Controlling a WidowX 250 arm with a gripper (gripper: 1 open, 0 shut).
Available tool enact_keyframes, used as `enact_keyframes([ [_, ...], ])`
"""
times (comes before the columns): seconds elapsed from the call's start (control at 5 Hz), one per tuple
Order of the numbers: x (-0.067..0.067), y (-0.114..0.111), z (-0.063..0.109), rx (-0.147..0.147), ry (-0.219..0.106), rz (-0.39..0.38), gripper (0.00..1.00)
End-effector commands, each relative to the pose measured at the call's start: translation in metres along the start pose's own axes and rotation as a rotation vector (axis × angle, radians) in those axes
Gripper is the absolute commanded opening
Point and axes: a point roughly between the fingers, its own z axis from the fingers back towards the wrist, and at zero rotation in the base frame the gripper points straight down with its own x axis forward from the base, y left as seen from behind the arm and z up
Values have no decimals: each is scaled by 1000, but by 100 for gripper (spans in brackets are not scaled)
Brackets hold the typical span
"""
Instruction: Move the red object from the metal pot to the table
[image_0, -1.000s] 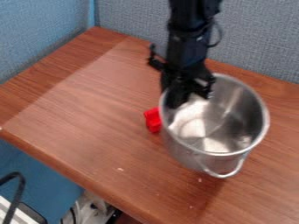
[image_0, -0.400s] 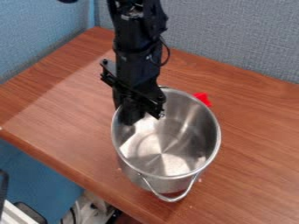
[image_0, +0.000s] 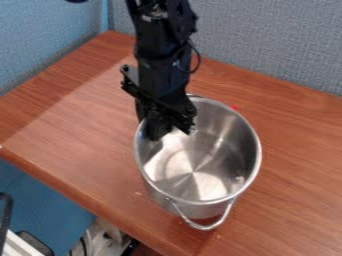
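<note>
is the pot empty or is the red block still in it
Empty as far as visible: the metal pot shows only bare shiny steel inside. The gripper hides part of its rim; a bit of the red block is visible outside the pot, just behind its far rim.

Blue textured wall panel (image_0: 287, 40) fills upper right of the frame, another stretch at upper left. Dark cables (image_0: 11, 215) at lower left, below the tabletop edge. Pale clutter, indistinct, along bottom edge.

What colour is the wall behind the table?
Blue, a textured panel, seen best at the top of the camera view.
</note>
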Motion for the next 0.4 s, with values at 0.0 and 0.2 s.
enact_keyframes([
  [0.0,4,-8,1,15,-27,26,0],
  [0.2,11,-6,-8,25,-27,76,0],
])
